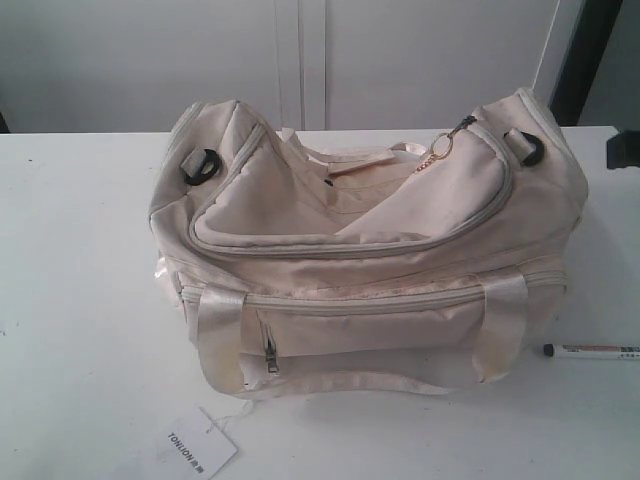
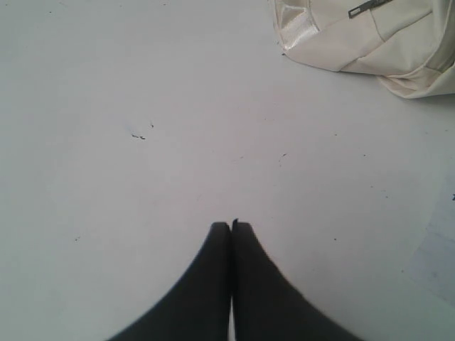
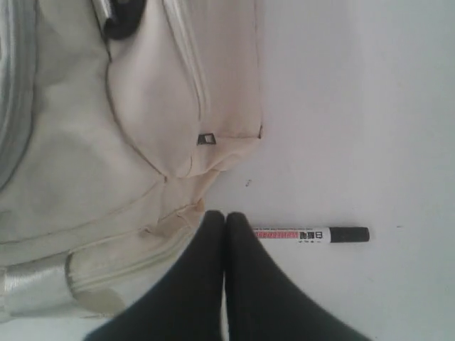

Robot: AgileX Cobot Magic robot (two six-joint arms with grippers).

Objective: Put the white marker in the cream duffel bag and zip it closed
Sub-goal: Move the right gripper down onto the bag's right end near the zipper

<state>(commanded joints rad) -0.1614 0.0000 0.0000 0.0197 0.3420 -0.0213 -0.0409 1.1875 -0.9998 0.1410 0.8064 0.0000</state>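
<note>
On the white bench [image 3: 355, 106], my right claw [image 3: 226, 215] hangs with its two dark fingers pressed flat against each other, no gap between them and nothing held. The marker [image 3: 306, 234] lies flat on the bench well below those tips. Its white printed barrel runs out sideways from behind one finger, and its black cap [image 3: 348, 234] is at the end away from me. The near end of the barrel is hidden behind that finger, but I am not touching it. On the other side of my tips is the lower edge of the bag [image 3: 85, 142], with its shiny handle strap and a black end ring in sight.

My left claw [image 2: 231, 226] is also closed tight, finger against finger, and holds nothing. It hangs over bare bench, well apart from the one corner of the bag that its camera catches.

From the outside camera, the bag stands in the middle of the bench with its front pocket facing the camera. The gold ring pull [image 1: 443, 148] is at the right end of the curved top zipper, and a white hang tag [image 1: 200, 447] lies in front on the left. The marker rests outside the bag, on the bench by its lower right corner.
</note>
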